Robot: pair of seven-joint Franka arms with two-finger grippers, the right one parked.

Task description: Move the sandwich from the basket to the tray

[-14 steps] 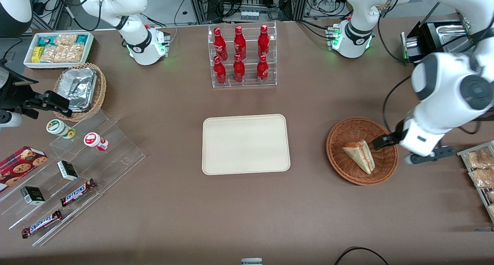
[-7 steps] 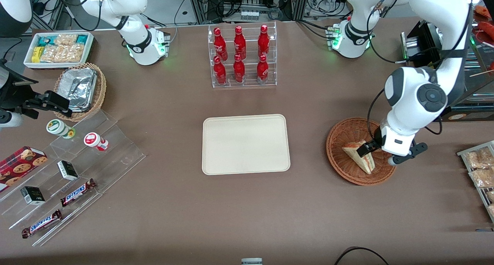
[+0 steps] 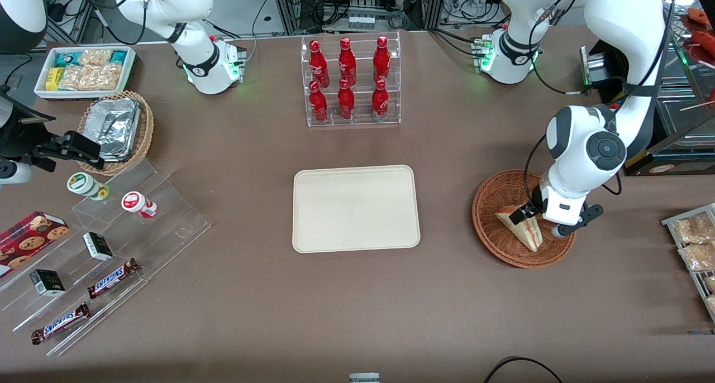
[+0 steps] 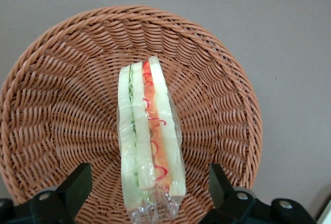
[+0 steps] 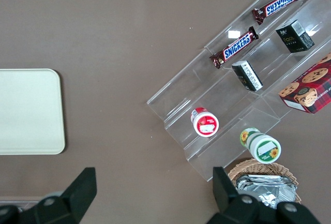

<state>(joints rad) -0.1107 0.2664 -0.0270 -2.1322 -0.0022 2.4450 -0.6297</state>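
While the sandwich [image 4: 149, 141] lay in the basket [image 4: 217, 94], my claw [image 3: 529, 212] hung above it. Its fingers [image 4: 77, 182] stood apart, straddling the wedge without touching. Nearby sat the tray [image 3: 356, 208].

A reddish-brown woven basket [image 4: 217, 100] holds a pale sandwich [image 4: 150, 146] striped green and orange-red, above it a black gripper [image 4: 150, 193], fingers spread. Nearby lies a plain cream tray [image 3: 356, 208] on a brown table [image 3: 357, 316].
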